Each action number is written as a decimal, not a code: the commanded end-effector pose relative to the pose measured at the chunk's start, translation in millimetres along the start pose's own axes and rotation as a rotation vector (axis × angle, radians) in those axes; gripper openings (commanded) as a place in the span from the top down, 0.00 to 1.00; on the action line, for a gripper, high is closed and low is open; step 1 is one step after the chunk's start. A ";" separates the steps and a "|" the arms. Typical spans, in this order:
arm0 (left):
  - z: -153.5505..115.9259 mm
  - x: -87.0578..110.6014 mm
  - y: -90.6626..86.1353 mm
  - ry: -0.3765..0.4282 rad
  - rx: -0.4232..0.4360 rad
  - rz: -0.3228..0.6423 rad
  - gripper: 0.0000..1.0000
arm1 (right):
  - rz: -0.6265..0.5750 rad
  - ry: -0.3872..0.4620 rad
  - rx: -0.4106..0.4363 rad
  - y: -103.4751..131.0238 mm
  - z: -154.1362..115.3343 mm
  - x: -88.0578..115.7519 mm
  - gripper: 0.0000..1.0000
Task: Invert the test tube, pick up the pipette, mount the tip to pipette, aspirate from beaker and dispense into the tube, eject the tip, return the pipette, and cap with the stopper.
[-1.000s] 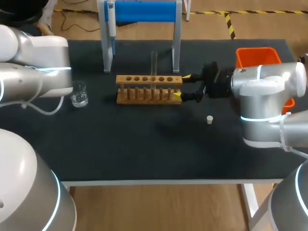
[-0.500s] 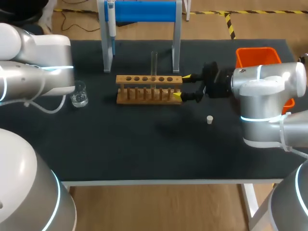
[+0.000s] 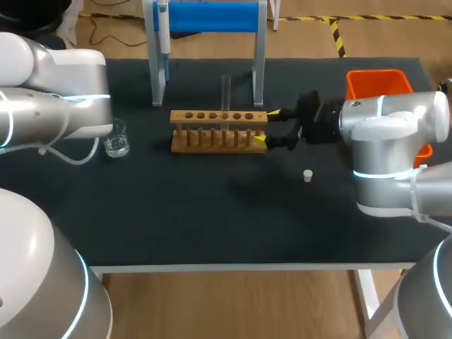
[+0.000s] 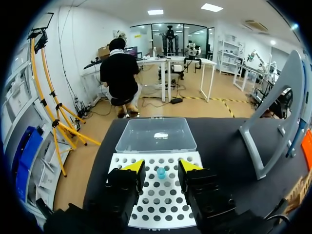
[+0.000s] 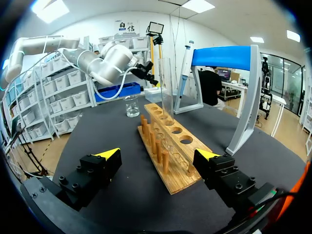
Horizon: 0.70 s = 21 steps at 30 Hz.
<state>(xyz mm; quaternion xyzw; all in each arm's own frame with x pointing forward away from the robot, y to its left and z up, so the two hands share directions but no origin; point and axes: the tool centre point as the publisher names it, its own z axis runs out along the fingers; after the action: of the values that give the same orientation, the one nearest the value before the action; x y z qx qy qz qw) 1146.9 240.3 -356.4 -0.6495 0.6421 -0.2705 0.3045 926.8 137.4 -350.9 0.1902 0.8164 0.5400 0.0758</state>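
A clear test tube (image 3: 226, 90) stands upright in the wooden rack (image 3: 217, 130); in the right wrist view the test tube (image 5: 166, 85) rises from the rack (image 5: 170, 151) ahead of the fingers. My right gripper (image 3: 266, 127) is open, its yellow tips on either side of the rack's right end without touching it. The pipette (image 3: 163, 28) hangs on the blue stand (image 3: 212, 17). My left gripper (image 4: 161, 166) hangs open over a white tip rack (image 4: 156, 204), with a blue tip (image 4: 161, 172) in the gap between its fingers. A glass beaker (image 3: 116, 139) sits by the left arm. The white stopper (image 3: 308, 175) lies alone.
An orange bin (image 3: 378, 83) stands at the back right behind my right arm. A clear lidded box (image 4: 156, 135) lies just beyond the tip rack. The stand's grey leg (image 4: 273, 131) rises beside the left gripper.
My left arm has shifted slightly to the right near the beaker. The right arm, rack and tube have not moved.
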 end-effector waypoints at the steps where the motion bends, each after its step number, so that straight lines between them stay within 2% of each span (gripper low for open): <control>1: 4.8 1.4 0.3 -0.003 -0.001 -0.001 0.61 | 0.000 0.000 -0.001 -0.5 -0.1 -0.2 0.00; 8: 7.6 1.0 -0.3 -0.003 -0.003 -0.005 0.61 | 0.000 0.000 -0.001 -0.5 -0.1 -0.2 0.00; 21: 11.1 -1.9 0.1 -0.003 -0.003 -0.022 0.68 | 0.000 0.000 -0.001 -0.5 -0.1 -0.2 0.00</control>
<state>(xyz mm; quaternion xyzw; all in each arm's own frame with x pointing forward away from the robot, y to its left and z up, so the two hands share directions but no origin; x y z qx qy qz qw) 1151.6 242.1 -360.0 -0.6579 0.6354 -0.2709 0.3002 926.8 137.4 -350.9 0.1902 0.8164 0.5400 0.0758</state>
